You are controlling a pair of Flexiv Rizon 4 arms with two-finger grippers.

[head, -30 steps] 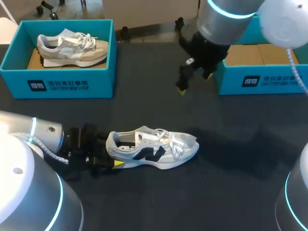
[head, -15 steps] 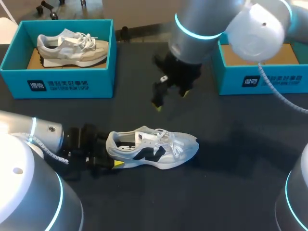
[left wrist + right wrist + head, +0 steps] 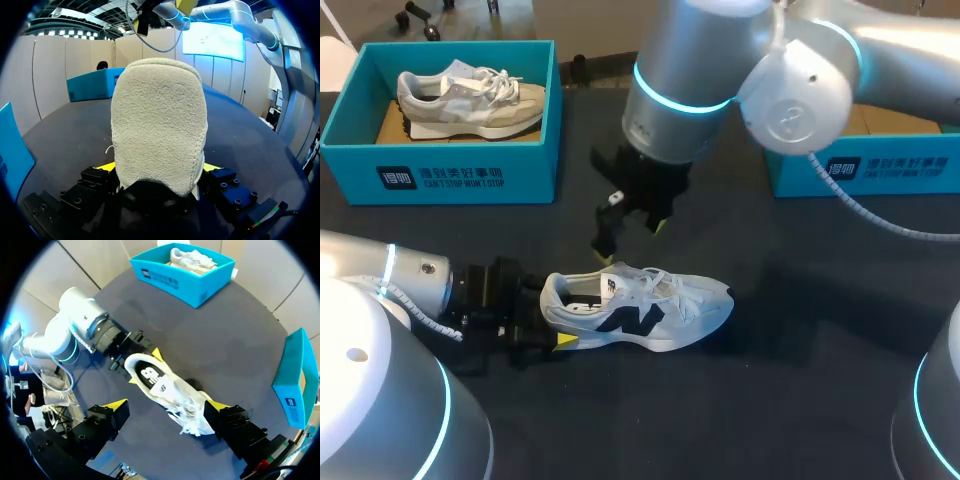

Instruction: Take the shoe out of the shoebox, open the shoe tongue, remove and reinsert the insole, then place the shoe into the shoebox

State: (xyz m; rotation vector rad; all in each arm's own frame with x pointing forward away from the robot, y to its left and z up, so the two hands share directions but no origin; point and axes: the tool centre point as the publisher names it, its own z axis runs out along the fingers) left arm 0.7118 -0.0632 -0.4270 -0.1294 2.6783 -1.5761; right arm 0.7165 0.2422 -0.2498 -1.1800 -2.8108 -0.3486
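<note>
Head view has the shoe on the tabletop, heel clamped in the left fingers, right fingers hanging spread above it; dropping off-line, they may snag laces and twist it loose.

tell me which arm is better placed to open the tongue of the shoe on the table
Right. The left gripper is shut on the heel of the shoe, steadying it. The right gripper hovers open just above the tongue, so it is probably freer to pull it.
</note>
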